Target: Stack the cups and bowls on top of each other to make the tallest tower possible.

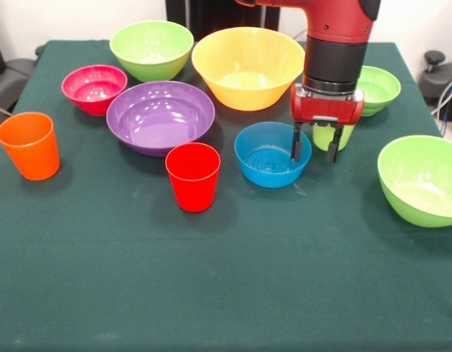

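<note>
- Nothing is stacked: every cup and bowl sits apart on the green bench (226, 293), mouth up, so no tower exists yet.
- The end effector (315, 144) hangs from the red arm (336, 29) right of centre, fingers pointing down, spread apart and holding nothing.
- One finger (296, 142) shows in front of the blue bowl's (270, 155) right rim; the other is just right of it. Whether either touches the bowl I cannot tell.
- The green cup (330, 137) stands directly behind the fingers, mostly hidden; the end effector may be lining up on it or on the blue rim.
- Far row, left to right: a green bowl (151, 48), the yellow bowl (248, 66), and a smaller green bowl (380, 89) partly behind the arm.
- The magenta bowl (94, 88) and purple bowl (160, 116) lie left of centre, nearly touching.
- The orange cup (29, 145) stands at the far left edge; the red cup (193, 176) is just near of the purple bowl.
- Another green bowl (420, 180) sits at the right edge.
- The pieces lie spread with gaps, which should leave the fingers room round each rim.
- Judgement: the task is at its start; a first pick is the step in hand.
</note>
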`<state>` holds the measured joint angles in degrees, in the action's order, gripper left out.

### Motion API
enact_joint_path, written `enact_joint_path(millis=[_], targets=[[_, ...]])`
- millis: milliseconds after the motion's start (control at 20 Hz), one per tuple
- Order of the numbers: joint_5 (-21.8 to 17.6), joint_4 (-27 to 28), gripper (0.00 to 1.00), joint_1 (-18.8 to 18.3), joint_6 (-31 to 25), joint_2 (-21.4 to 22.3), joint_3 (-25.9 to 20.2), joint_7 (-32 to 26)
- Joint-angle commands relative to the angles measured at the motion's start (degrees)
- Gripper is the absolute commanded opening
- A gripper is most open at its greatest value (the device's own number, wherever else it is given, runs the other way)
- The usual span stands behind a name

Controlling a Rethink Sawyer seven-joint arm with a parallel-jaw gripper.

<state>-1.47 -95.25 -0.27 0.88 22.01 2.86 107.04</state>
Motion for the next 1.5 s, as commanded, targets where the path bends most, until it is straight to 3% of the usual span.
enact_joint_path(millis=[50, 1000, 1500], targets=[[0.6, 4.0, 1.0, -0.6, 1.8, -1.4, -4.6, 7.7], [-0.8, 4.1, 1.0, -3.6, 0.1, -1.4, -7.7, 5.7], [-0.7, 4.2, 1.0, -3.3, 0.2, -1.6, -7.4, 5.7]])
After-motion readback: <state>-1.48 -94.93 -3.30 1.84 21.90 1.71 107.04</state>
